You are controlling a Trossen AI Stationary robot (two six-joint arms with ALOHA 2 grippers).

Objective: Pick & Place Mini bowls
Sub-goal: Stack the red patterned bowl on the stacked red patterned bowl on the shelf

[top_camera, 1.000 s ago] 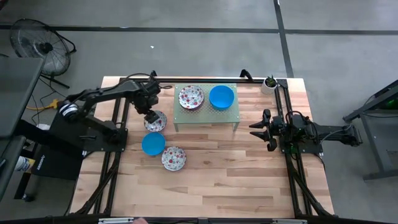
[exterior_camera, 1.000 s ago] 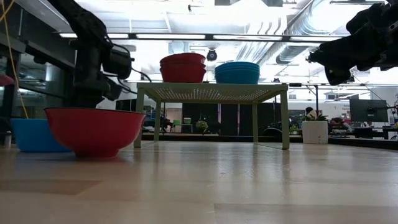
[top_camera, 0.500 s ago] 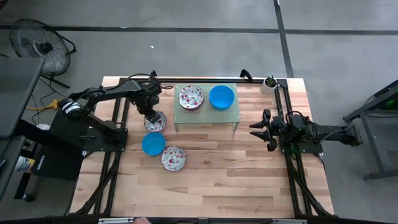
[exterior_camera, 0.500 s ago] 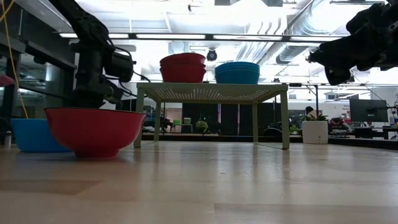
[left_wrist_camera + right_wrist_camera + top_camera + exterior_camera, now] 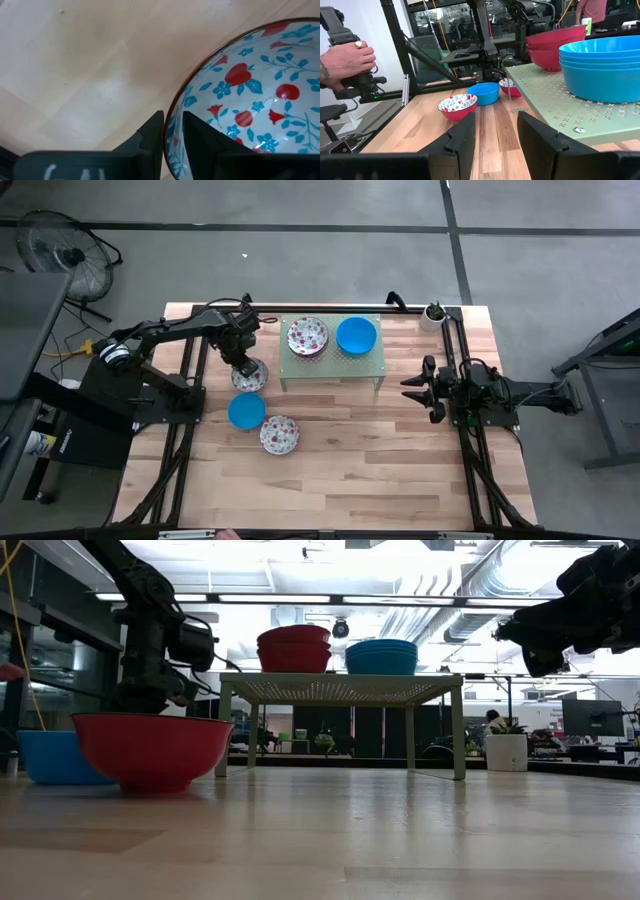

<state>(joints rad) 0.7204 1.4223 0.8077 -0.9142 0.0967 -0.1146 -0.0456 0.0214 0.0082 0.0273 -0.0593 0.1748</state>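
Note:
A floral mini bowl (image 5: 251, 378) sits on the wood table just left of the pale green stand (image 5: 332, 362). My left gripper (image 5: 243, 366) is down over its far-left rim, shut on it. A blue mini bowl (image 5: 246, 411) and another floral one (image 5: 279, 435) stand nearer the front. On the stand rest a floral stack (image 5: 307, 336) and a blue stack (image 5: 356, 336). My right gripper (image 5: 414, 390) hovers open to the right of the stand, touching nothing. My left gripper straddles the floral bowl's rim (image 5: 170, 131), one finger (image 5: 152, 137) outside the wall and the other finger (image 5: 202, 137) inside. The fingers come from above, pointing down. The bowl stands upright with its base on the table.
The stand's legs and deck stand close beside the held bowl. A small potted plant (image 5: 433, 314) is at the far right corner. Black frame rails (image 5: 470, 470) run along both table sides. Beyond the table a person's hand (image 5: 346, 59) holds a device.
My left arm has dipped slightly over the floral bowl beside the stand. The bowl has stayed where it was.

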